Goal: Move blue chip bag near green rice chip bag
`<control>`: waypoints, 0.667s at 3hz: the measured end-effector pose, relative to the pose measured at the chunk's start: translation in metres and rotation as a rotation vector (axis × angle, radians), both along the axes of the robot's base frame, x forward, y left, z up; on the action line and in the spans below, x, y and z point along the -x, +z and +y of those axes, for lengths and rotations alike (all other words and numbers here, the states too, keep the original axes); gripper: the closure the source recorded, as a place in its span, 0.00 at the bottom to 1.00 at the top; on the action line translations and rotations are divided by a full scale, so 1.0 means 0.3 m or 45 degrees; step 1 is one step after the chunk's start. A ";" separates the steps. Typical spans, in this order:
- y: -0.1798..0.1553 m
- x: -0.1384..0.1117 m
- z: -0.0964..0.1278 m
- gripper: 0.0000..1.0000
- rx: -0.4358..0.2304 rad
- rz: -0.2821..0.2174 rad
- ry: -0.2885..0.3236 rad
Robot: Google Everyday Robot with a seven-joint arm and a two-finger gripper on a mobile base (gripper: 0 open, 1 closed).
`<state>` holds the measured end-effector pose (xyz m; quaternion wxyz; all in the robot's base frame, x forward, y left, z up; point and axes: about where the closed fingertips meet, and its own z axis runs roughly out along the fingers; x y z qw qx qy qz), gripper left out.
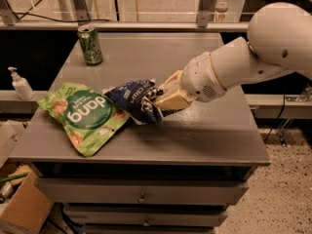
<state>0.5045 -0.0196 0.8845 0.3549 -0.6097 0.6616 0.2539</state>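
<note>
The blue chip bag, dark navy with white lettering, rests low on the grey table, its left end touching the right edge of the green rice chip bag. The green bag lies flat at the table's front left, with a dark green circle and "dang" lettering. My gripper comes in from the right on a white arm and is shut on the blue bag's right end.
A green drink can stands at the table's back left. A white pump bottle sits on a ledge left of the table. Drawers are below the tabletop, and a cardboard box is on the floor at lower left.
</note>
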 end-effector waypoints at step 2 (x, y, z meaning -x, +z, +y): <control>-0.047 -0.011 0.083 0.82 0.033 -0.020 -0.042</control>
